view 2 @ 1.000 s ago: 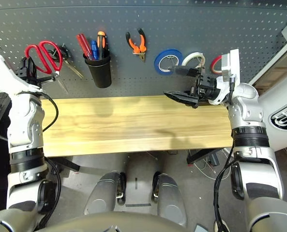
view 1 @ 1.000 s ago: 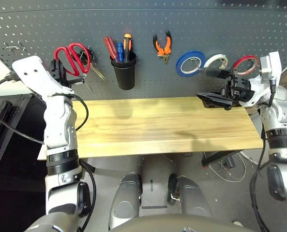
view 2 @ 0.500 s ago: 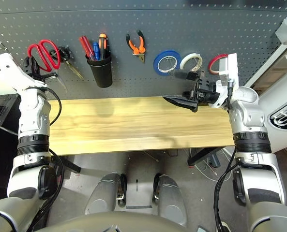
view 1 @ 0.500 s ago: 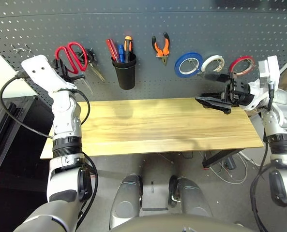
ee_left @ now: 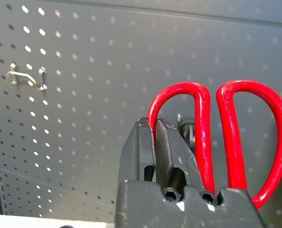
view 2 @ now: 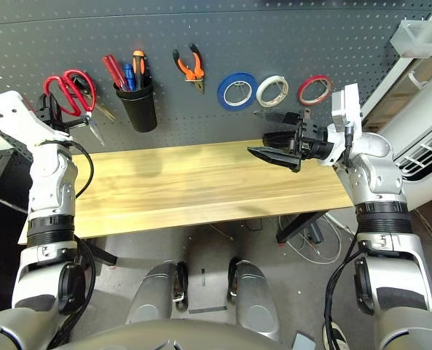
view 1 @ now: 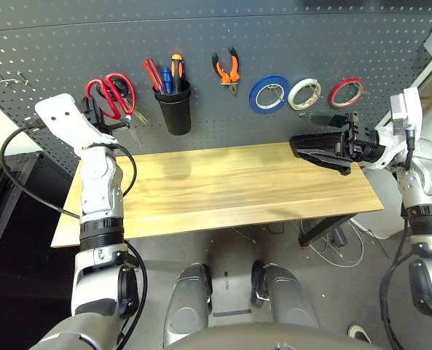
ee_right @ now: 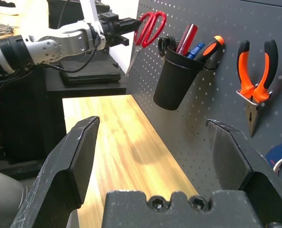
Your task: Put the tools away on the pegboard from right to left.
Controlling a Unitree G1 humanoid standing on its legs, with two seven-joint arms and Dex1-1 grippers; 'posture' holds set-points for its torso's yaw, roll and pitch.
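With the left arm extended forward to the pegboard [view 1: 201,44], its gripper [ee_left: 155,142] is closed on one loop of the red-handled scissors [ee_left: 233,137]; the right arm reaches above the counter [view 2: 201,182], its empty gripper [ee_right: 155,166] wide open.

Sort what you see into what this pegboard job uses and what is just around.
For the job:
- red-handled scissors, in the left gripper
- pliers
- red tape ring
- pegboard
- black cup
- blue tape roll
- white tape roll

Just around:
- cables on the floor
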